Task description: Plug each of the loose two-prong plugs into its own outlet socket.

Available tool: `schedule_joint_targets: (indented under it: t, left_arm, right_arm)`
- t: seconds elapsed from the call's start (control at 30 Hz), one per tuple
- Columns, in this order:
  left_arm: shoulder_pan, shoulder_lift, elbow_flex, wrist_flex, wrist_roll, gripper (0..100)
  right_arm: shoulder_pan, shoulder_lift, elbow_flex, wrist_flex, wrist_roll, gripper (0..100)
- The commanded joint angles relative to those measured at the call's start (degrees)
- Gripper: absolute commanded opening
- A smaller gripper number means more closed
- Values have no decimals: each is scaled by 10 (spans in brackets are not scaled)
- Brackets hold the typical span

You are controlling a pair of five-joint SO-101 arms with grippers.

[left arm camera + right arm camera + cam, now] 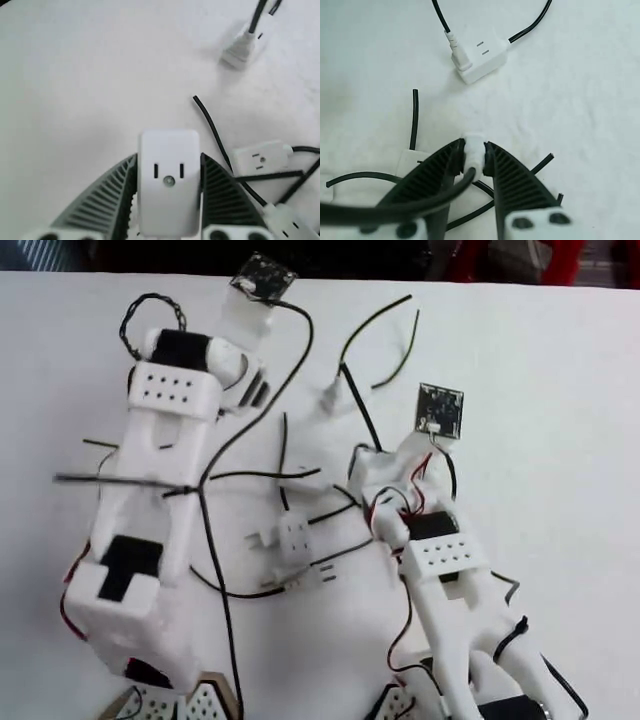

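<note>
My left gripper (168, 159) is shut on a white outlet socket (168, 185), its two slots and round hole facing the camera. It sits a little left of the table's centre. A white plug (242, 47) on a black cord sits in a socket block beyond it, near the middle back (335, 400). My right gripper (474, 146) is shut on a small white plug (474, 157) whose black cord trails back past the fingers; it hovers mid-table (368, 472). Ahead lies a white socket block (480, 60) with two bare slots and cords at both ends.
Two more white socket blocks (260, 157) (285, 220) lie among crossing black cords. Another block (293, 535) sits at the table's centre between the arms. Loose cords (385, 335) curl toward the back. The table's right side (560, 440) is bare white.
</note>
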Motion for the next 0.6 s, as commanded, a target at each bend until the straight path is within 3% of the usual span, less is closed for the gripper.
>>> schedule_joint_targets:
  t: [0.0, 0.13, 0.27, 0.57]
  left_arm:
    - [16, -102, -11, 98, -9, 24]
    - [24, -132, -7, 165, -11, 24]
    - [36, -171, 76, 171, -12, 24]
    - [57, -373, 457, -36, -55, 23]
  right_arm:
    - [3, -2, -25, -8, -1, 16]
    - [2, -2, -24, -7, -2, 16]
    - [1, -1, -24, -7, -1, 16]
    - [0, -1, -24, -7, 0, 16]
